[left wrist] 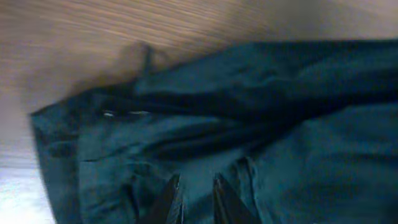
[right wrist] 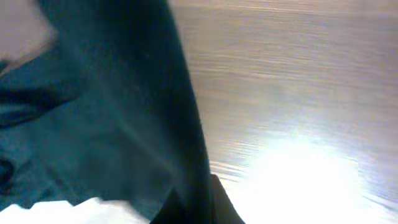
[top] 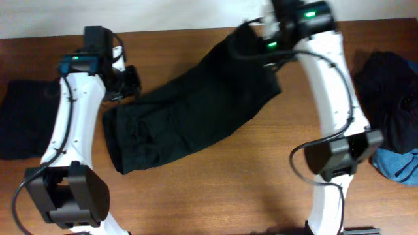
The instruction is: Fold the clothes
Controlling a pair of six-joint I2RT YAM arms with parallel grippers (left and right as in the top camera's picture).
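Both ends of the trousers [top: 189, 111] should be held taut; one is clamped by the right hand [right wrist: 198, 202], the left hand [left wrist: 198, 200] is not yet holding the other.

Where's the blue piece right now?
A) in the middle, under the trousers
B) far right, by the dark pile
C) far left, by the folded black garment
B: the blue piece lies far right, against the near side of the dark pile. The trousers fill the middle, and only a black garment lies far left.
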